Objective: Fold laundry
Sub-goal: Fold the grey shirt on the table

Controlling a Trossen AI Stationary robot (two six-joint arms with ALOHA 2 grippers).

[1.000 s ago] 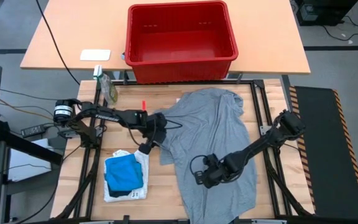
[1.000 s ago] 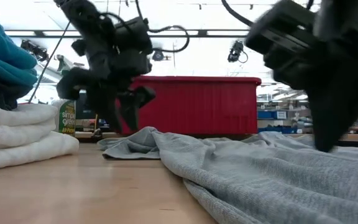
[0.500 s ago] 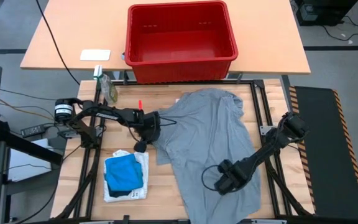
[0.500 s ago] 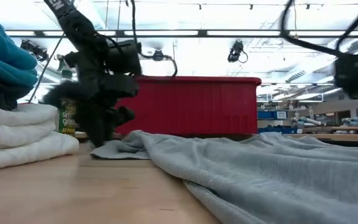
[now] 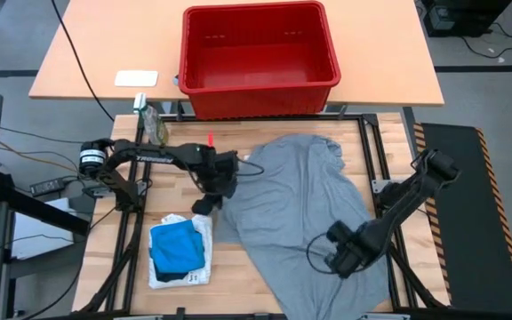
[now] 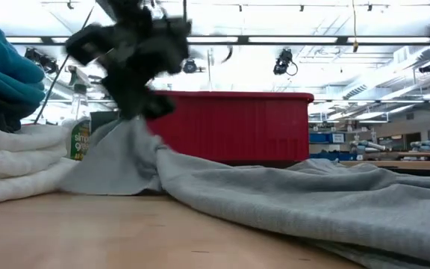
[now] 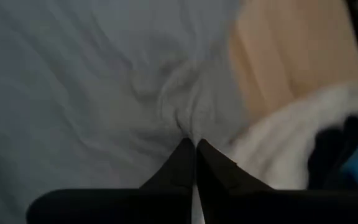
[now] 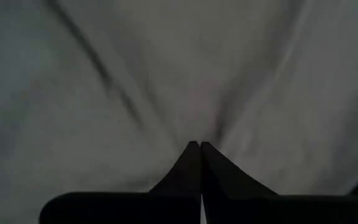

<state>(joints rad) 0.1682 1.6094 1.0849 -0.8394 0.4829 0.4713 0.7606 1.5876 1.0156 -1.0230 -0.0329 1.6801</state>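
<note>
Two pinches hold the heather-grey cloth shirt (image 5: 296, 200): my left gripper (image 5: 213, 197) clamps its edge mid-bench, my right gripper (image 5: 343, 258) near the front-right corner. Spreading seems underway; next, I'd pull it flat.

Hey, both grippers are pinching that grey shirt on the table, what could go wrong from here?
1. The left gripper is shut on only a small pucker of the grey shirt near its edge, so the cloth might slip out when lifted.
2. That grip sits right beside the folded stack; a sweep of cloth or arm could topple it.
3. The right gripper, shut on the shirt's lower part, may stretch or bunch it if the arms pull unevenly.
</note>
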